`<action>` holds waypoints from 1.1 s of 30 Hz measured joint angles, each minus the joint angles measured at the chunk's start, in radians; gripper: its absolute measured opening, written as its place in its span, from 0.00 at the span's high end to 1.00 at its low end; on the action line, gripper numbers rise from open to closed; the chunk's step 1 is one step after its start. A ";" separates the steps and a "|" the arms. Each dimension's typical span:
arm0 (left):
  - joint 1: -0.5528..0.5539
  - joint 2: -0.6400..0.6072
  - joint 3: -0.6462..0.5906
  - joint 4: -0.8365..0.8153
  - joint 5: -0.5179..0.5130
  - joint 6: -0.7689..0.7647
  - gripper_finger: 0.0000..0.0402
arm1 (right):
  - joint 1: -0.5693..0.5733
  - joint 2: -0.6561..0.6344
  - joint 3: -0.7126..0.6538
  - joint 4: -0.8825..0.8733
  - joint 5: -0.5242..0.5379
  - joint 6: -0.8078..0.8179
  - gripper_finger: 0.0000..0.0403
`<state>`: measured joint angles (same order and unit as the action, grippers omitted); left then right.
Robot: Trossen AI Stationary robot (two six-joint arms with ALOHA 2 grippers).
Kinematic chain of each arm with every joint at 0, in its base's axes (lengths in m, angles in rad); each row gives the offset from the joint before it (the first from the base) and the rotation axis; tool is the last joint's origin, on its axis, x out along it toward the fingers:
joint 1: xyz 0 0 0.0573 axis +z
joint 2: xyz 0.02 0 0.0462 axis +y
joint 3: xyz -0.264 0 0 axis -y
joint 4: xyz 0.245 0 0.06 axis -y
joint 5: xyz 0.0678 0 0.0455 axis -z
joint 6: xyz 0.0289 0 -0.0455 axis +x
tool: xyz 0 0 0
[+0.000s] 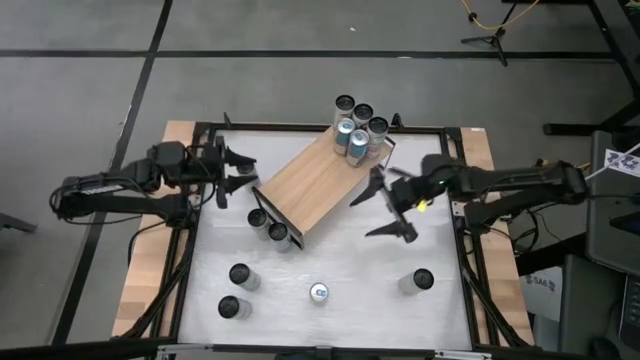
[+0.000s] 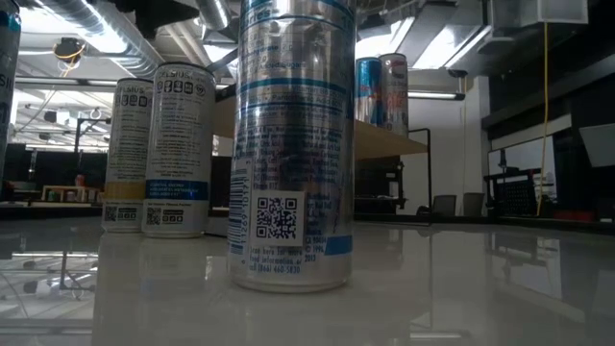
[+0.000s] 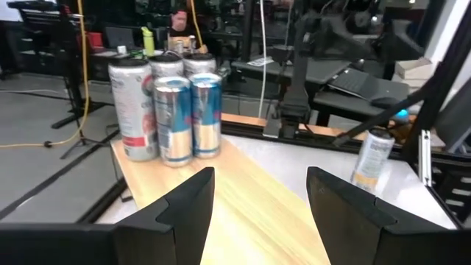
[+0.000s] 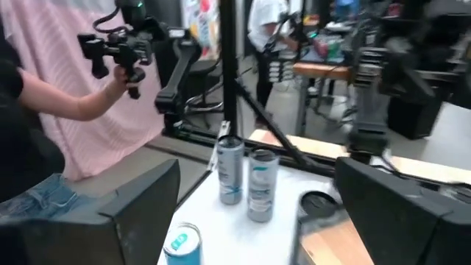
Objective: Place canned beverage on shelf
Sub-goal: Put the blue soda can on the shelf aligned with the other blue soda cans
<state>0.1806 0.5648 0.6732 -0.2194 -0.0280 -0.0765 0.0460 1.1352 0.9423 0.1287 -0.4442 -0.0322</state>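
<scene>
High view showed the shelf (image 1: pixel 312 183) lying at a slant on the white table (image 1: pixel 340 260), one end toward the far edge, the other toward the table's middle. Five cans (image 1: pixel 359 128) stood bunched on its far end. Two more cans (image 1: pixel 268 224) stood on the table just beside the shelf's near end, touching each other. Four single cans stood nearer the front: two at the left (image 1: pixel 238 276) (image 1: pixel 229 307), one with a blue top (image 1: pixel 319 293) in the middle, one at the right (image 1: pixel 422 280).

The left gripper (image 1: pixel 238 178) hung beside the shelf's left long edge, fingers apart, holding nothing. In the left wrist view its two dark fingers (image 3: pixel 184 210) framed the wooden board (image 3: pixel 257 206), with the can cluster (image 3: pixel 169 107) at the far end and another can (image 3: pixel 372 156) off on the table.

The right gripper (image 1: pixel 385 208) hovered off the shelf's right side, jaws spread wide and empty. Its wrist view looked past the fingers (image 4: pixel 132 202) at two upright cans (image 4: pixel 246 177) side by side, the blue-topped can (image 4: pixel 180 244) closer in, and a dark can top (image 4: pixel 316 202) beside a wooden corner. Beyond the table a person's hand (image 4: pixel 118 88) held a black device.

Low view was filled by one can (image 2: pixel 291 144) close up, two others (image 2: pixel 159 149) behind it at the left, and cans (image 2: pixel 382 93) on the shelf further back.
</scene>
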 joint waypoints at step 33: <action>-0.128 0.018 -0.009 0.051 -0.004 -0.001 0.48 | 0.386 0.500 0.230 -0.056 0.457 0.078 0.12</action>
<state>0.0528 0.5831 0.6643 -0.1689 -0.0324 -0.0772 0.4317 1.6355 1.1725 0.0730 0.0128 0.0457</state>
